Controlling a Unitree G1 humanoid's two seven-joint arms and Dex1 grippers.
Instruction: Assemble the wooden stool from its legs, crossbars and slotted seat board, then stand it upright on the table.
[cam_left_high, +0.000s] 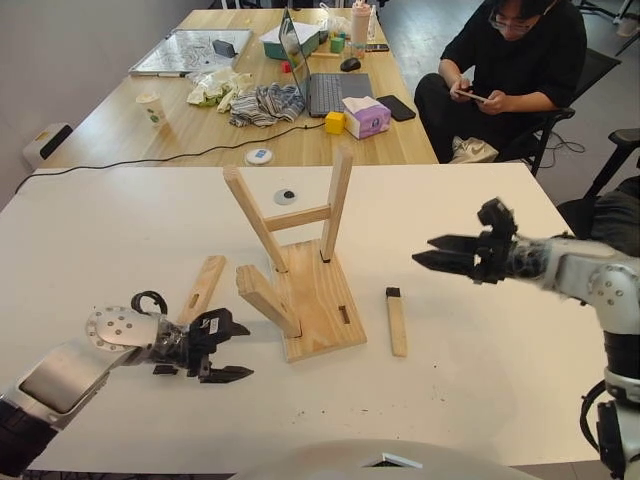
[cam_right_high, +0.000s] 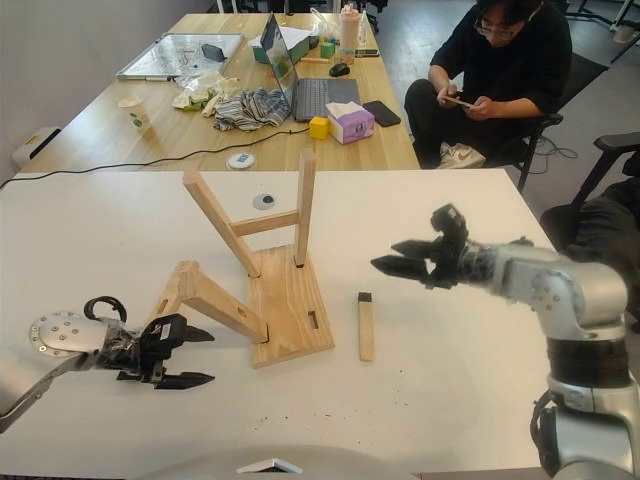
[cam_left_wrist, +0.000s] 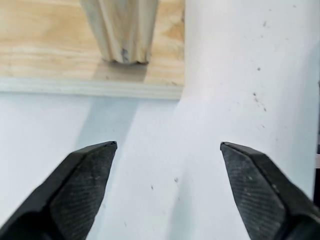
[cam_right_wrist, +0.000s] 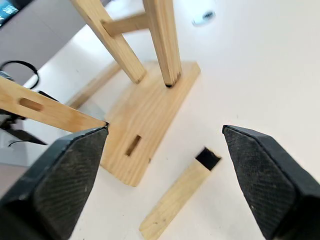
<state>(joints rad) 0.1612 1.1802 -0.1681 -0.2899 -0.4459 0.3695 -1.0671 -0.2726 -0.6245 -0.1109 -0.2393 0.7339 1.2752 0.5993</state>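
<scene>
Seat board (cam_left_high: 320, 300) is laid flat on the tabletop (cam_left_high: 480, 380), slots upward, so parts can be pressed in from above. Two legs (cam_left_high: 337, 203) tied by a crossbar (cam_left_high: 297, 217) are seated in its far slots; a third leg (cam_left_high: 267, 300) leans from a near slot, judged not yet home. A loose stick (cam_left_high: 396, 321) is left just right of it, a loose leg (cam_left_high: 203, 288) beside its left edge. The left gripper (cam_left_high: 243, 350) is held low by the leaning leg, the right gripper (cam_left_high: 421, 250) raised near the stick, jaws spread on both.

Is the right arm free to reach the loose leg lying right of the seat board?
Probably yes. The right gripper hovers with jaws open, and the loose leg lies flat, apart from the seat board, with nothing over it.
</scene>
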